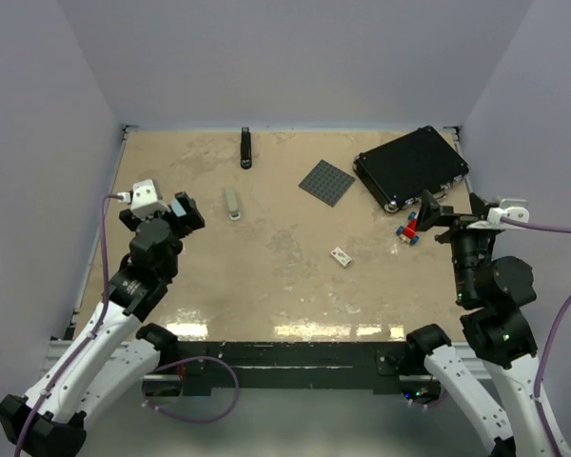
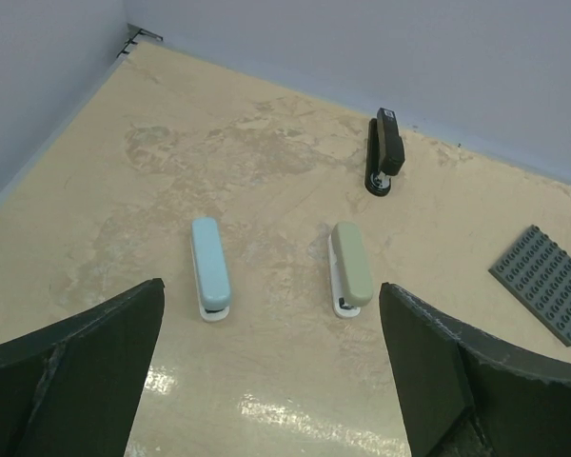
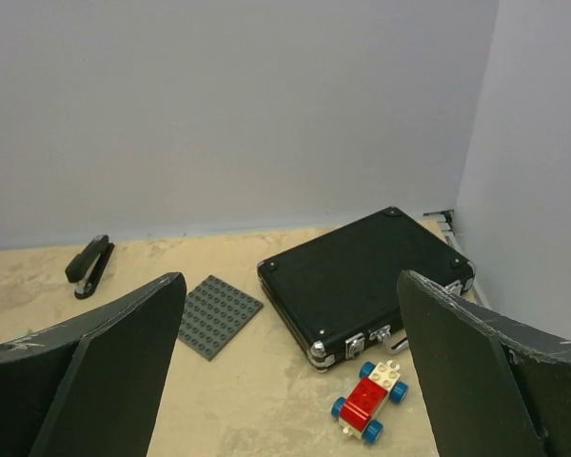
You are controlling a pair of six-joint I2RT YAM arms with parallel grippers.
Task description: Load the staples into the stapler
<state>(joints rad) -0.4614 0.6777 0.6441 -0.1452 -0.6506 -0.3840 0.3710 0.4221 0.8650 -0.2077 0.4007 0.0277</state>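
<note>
The grey-green stapler (image 2: 351, 267) has bare tabletop (image 1: 266, 286) on its near side and right. Just left of it lies a pale blue stapler (image 2: 210, 268), parallel, a bare strip between them. Behind it, by the back wall (image 1: 295, 57), lies a black stapler (image 2: 384, 152). Well to its right stand a studded grey plate (image 1: 326, 182), a black case (image 1: 411, 167) and a toy car (image 1: 410, 228); a small white box (image 1: 342, 255) lies right and nearer.

Robot lab test cell. Plain pale walls (image 1: 295, 57) box in a worn beige surface (image 1: 266, 286). Left arm (image 1: 138, 276) and right arm (image 1: 490, 286) are bolted at its near edge, with purple cables (image 1: 557, 228) trailing from both.
</note>
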